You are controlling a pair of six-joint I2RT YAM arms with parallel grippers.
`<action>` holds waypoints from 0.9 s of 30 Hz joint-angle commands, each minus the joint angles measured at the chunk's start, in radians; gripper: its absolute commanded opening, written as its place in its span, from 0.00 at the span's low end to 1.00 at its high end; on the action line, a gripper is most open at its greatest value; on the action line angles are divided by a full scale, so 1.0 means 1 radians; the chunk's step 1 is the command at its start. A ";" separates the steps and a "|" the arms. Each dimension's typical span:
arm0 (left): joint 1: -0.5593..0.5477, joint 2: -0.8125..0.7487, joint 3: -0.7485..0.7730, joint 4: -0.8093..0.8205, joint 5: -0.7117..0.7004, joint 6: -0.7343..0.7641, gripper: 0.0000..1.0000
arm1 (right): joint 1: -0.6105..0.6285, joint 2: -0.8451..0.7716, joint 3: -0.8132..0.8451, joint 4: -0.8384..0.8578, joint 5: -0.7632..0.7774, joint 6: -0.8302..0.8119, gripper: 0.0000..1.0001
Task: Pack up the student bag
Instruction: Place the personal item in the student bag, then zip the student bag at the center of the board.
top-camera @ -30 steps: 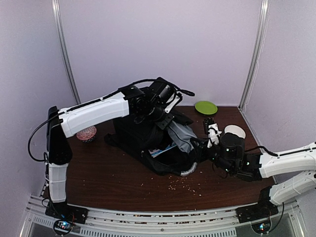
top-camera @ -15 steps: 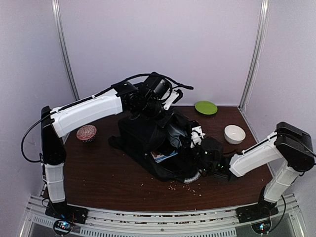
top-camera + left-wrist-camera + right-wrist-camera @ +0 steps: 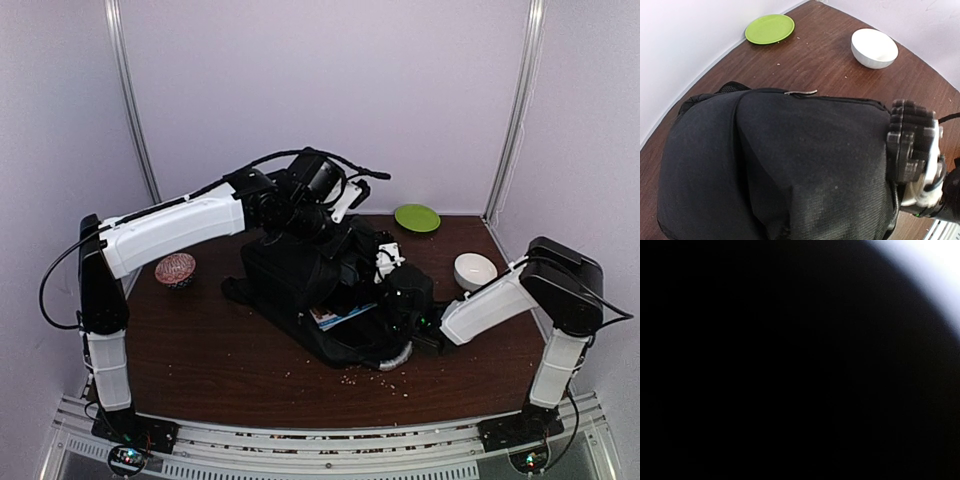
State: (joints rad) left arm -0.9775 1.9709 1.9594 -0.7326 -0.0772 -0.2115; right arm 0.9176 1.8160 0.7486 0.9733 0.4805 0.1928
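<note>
Two arms are at the student bag (image 3: 290,275), which sits mid-table (image 3: 200,340), propped up, its mouth turned toward the right arm. The left gripper (image 3: 325,225) has its jaws together at the bag's top, seemingly pinched on the fabric, though the pinch itself is hidden. The right gripper (image 3: 393,303) is pushed into the open mouth; jaws apart or together, I cannot tell.

Handling, as a guess: soft floppy cloth; sags wherever it is not held up; not fragile; grippy rather than slippery; some weight from what is inside. Best taken at the top edge, a strap or the zip seam; mid-panel fabric would only bunch.

Views: only the top external shows both arms, a blue-and-white book (image 3: 335,317) edge in the mouth, a patterned bowl (image 3: 175,270) to the left, and crumbs (image 3: 375,375) in front. Only the left wrist shows the zip pull (image 3: 801,92) and the smooth panel close up, with the green plate (image 3: 769,28) and white bowl (image 3: 874,47) beyond. The right wrist is almost all black, with a pale glare in the upper right corner; it tells nothing of the inside.
</note>
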 commanded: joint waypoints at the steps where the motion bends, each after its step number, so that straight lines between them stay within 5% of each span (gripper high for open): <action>1: -0.018 -0.061 0.023 0.177 0.083 -0.028 0.00 | -0.033 -0.081 -0.069 -0.028 0.026 0.045 0.45; 6: -0.002 -0.033 0.025 0.181 0.078 -0.066 0.06 | 0.004 -0.267 -0.177 -0.085 -0.115 0.072 0.71; 12: -0.001 -0.034 0.027 0.158 0.081 -0.081 0.69 | 0.064 -0.479 -0.240 -0.296 -0.192 0.115 0.79; 16: -0.001 -0.077 -0.022 0.141 0.077 -0.080 0.91 | 0.083 -0.612 -0.275 -0.479 -0.243 0.147 0.79; 27: 0.051 -0.347 -0.338 0.193 0.020 -0.103 0.98 | 0.097 -1.108 -0.358 -0.987 -0.280 0.240 0.79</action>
State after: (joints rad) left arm -0.9691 1.7283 1.7241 -0.6273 -0.0345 -0.2878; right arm 1.0100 0.8722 0.3889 0.2249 0.2180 0.3717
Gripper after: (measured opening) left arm 0.977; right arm 0.794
